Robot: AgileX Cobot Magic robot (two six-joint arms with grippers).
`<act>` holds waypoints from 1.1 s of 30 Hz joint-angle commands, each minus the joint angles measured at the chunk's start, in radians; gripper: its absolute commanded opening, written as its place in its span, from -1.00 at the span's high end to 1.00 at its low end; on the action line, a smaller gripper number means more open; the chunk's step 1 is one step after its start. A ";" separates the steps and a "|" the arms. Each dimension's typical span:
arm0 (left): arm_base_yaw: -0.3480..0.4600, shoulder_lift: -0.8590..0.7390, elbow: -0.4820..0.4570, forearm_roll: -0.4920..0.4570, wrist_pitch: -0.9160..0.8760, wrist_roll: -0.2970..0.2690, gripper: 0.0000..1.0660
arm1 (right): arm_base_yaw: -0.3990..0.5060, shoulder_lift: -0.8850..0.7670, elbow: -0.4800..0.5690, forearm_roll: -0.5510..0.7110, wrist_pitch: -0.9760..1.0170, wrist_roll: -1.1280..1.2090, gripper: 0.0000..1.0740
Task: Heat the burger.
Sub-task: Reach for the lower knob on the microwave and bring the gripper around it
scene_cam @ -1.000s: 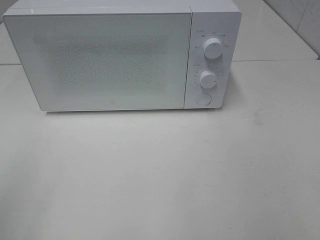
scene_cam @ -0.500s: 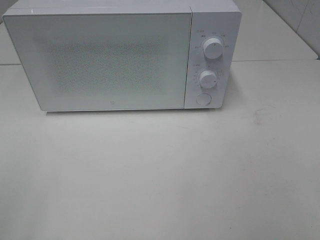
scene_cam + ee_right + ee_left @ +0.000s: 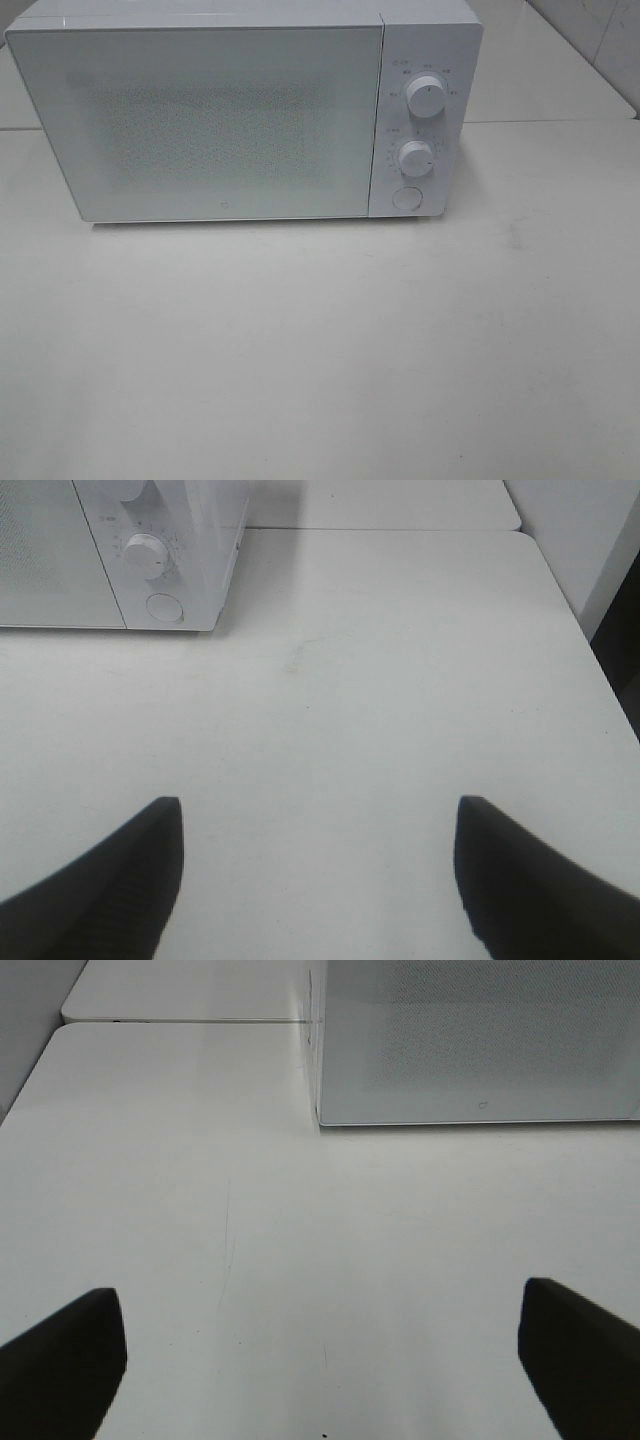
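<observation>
Burger is not showing in any view; whether it is sitting behind the shut door of the microwave cannot be told. Left fingers and right fingers are being held released, empty, above the table. Risk: an empty oven being run, or the button being missed.

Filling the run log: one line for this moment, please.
microwave: closed | burger: not in view | left pincer: open, empty | right pincer: open, empty

I take this for a test kitchen corner: a white microwave at 12 o'clock on a plain white desk, with a pale tiled wall at 2 o'clock.
</observation>
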 commanded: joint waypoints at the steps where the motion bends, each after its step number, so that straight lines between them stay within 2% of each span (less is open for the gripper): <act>1: 0.004 -0.023 0.000 -0.006 0.000 0.001 -0.85 | -0.004 -0.028 0.004 0.001 -0.002 -0.016 -0.38; 33: 0.004 -0.023 0.000 -0.006 0.000 0.001 -0.83 | -0.004 -0.027 0.004 -0.002 -0.002 -0.011 -0.38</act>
